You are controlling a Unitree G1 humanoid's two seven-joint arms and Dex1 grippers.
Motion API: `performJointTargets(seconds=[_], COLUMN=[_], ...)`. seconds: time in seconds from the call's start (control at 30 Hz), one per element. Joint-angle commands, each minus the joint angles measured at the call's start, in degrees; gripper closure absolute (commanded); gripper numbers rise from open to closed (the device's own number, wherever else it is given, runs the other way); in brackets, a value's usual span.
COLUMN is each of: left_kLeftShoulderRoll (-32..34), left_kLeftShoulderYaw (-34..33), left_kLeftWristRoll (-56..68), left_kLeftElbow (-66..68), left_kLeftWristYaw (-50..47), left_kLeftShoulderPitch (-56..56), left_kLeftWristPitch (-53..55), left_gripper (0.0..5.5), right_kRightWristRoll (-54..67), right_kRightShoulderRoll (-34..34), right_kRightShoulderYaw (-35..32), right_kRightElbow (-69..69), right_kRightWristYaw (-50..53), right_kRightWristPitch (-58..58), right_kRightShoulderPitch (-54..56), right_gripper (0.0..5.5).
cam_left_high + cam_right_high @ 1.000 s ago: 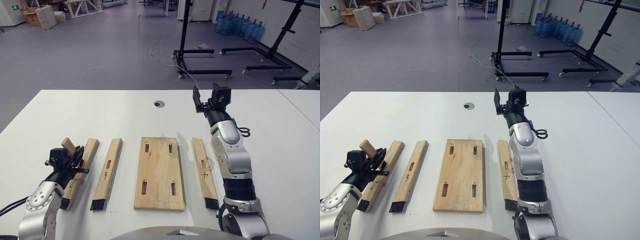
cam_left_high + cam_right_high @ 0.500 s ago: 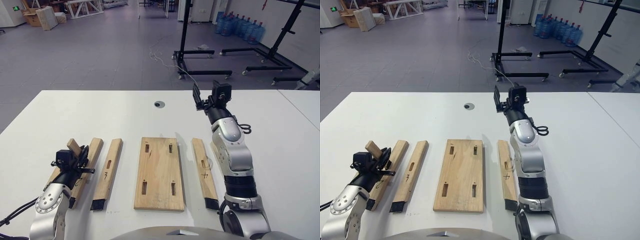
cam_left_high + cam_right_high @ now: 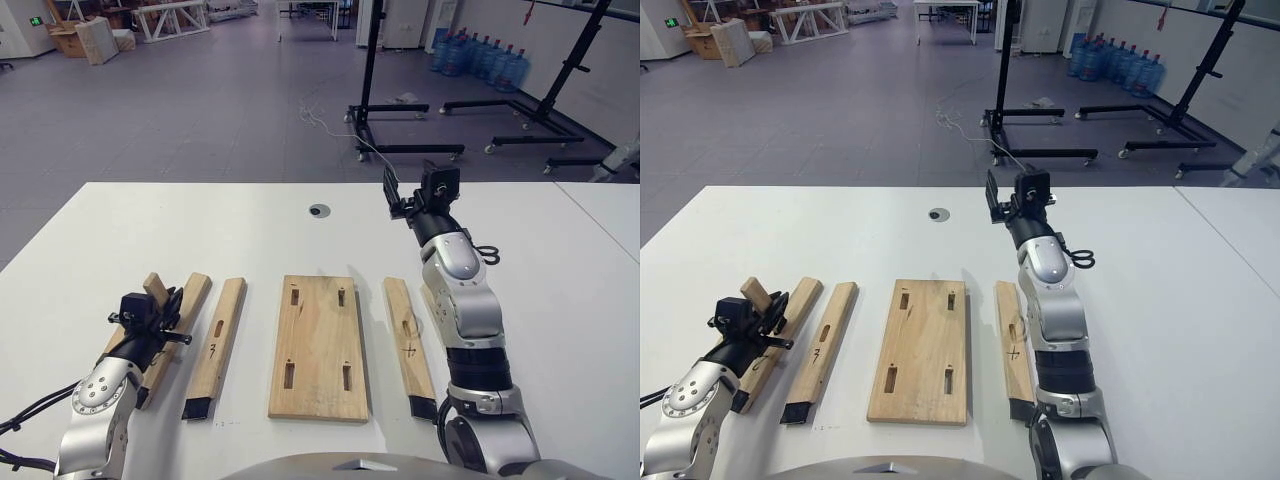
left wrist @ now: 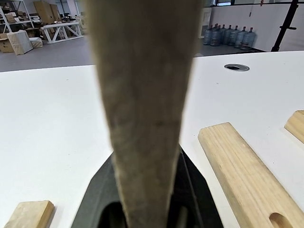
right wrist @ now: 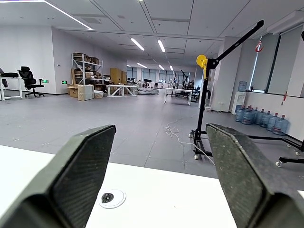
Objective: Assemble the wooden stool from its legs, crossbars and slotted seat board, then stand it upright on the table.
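Table (image 3: 250,232): crossbar (image 3: 154,287) in L hand (image 3: 160,312)

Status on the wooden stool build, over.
Left gripper shut on short wooden crossbar. Right gripper open, raised. Slotted wooden seat board flat, wooden legs beside it, nothing joined. Nothing in the way.

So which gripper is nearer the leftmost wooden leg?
Left. The left gripper, shut on a crossbar, is over that leg; the right gripper, open, is beyond the seat board.
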State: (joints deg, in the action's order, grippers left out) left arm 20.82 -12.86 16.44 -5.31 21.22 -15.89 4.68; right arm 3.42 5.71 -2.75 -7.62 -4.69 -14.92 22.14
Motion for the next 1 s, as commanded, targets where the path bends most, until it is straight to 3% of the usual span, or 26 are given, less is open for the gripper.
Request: performJointTargets(seconds=[0.03,0.23,0.7,1.0], left_kLeftShoulderRoll=[-1.27,-0.28,0.80,2.05], left_kLeftShoulderYaw=[3.37,6.92,6.62,-0.43], left_kLeftWristRoll=[-2.37,-6.04,-4.01,-0.16], left_kLeftElbow=[9.14,10.58,14.00,5.48], left_kLeftWristYaw=[0.22,-0.42,0.57,-3.35], left_kLeftShoulderPitch=[-4.32,-5.53,-4.11,0.07], left_kLeftWristPitch=[6.42,5.12,5.65,5.35], left_gripper=[5.11,5.11,5.11,5.11], right_kRightWristRoll=[0.49,0.53,0.53,0.13], right_kRightShoulderRoll=[-0.15,-0.20,0.04,0.44], right_kRightShoulderYaw=[-0.34,-0.32,-0.65,-0.97], right_kRightElbow=[0.52,0.37,0.36,0.32], right_kRightWristYaw=[0.20,0.22,0.31,0.63], right_kRightWristPitch=[-0.01,-0.08,0.31,1.37], right_kRightShoulderPitch=[1.80,1.90,1.95,1.87], right_gripper=[2.00,2.00,2.00,2.00])
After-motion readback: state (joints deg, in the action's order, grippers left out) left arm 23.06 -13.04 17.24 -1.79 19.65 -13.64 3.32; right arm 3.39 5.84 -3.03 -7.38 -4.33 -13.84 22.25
